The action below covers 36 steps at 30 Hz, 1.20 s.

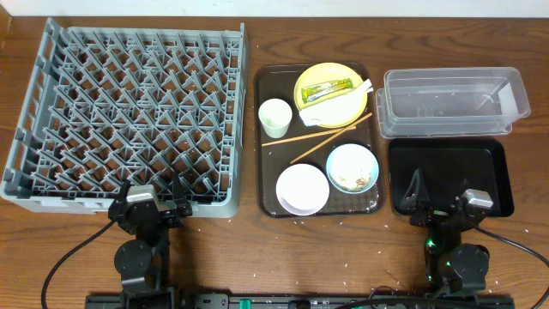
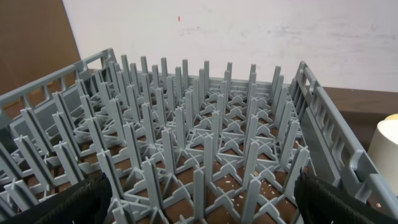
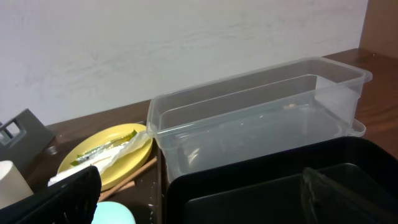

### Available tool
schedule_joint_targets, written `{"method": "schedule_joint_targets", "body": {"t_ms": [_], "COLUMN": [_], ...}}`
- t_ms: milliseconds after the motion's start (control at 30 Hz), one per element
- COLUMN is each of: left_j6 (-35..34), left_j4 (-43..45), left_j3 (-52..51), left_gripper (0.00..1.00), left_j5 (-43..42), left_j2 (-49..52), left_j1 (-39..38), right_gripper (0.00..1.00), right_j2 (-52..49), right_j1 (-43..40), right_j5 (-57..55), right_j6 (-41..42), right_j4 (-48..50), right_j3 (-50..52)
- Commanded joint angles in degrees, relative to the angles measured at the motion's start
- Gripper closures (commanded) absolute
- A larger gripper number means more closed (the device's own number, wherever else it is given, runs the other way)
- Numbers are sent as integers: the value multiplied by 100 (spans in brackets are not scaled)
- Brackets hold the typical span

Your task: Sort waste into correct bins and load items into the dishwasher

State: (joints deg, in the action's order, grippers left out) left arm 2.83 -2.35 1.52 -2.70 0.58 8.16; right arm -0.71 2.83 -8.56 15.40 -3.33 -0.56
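Note:
The grey dish rack fills the left side and the left wrist view. On the brown serving tray stand a yellow plate holding the green-and-yellow wrapper and a white napkin, a white cup, two chopsticks, a white bowl, and a light blue bowl with rice grains. The clear tub and black tray lie at the right. My left gripper is open at the rack's near edge. My right gripper is open over the black tray's near edge.
Loose rice grains are scattered on the table along the front edge and under the rack. The right wrist view shows the clear tub, black tray, plate and a chopstick. A white wall stands behind the table.

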Motion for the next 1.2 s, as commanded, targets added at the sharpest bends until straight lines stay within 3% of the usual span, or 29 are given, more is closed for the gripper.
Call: {"method": "schedule_joint_targets", "body": {"t_ms": [0, 1167], "left_j6": [-4, -4], "left_j4": [-144, -144], "left_j3": [-129, -129], "left_gripper": [5, 5], "left_j5": [31, 31], "left_j2": [-35, -35], "left_j1": [28, 28], "right_gripper": [1, 1], "right_j2": [44, 44], "right_j1": [46, 46], "right_j5": [24, 125], "right_j6": [-68, 42], "right_j4": [-9, 225], "right_j3": [24, 24]}}
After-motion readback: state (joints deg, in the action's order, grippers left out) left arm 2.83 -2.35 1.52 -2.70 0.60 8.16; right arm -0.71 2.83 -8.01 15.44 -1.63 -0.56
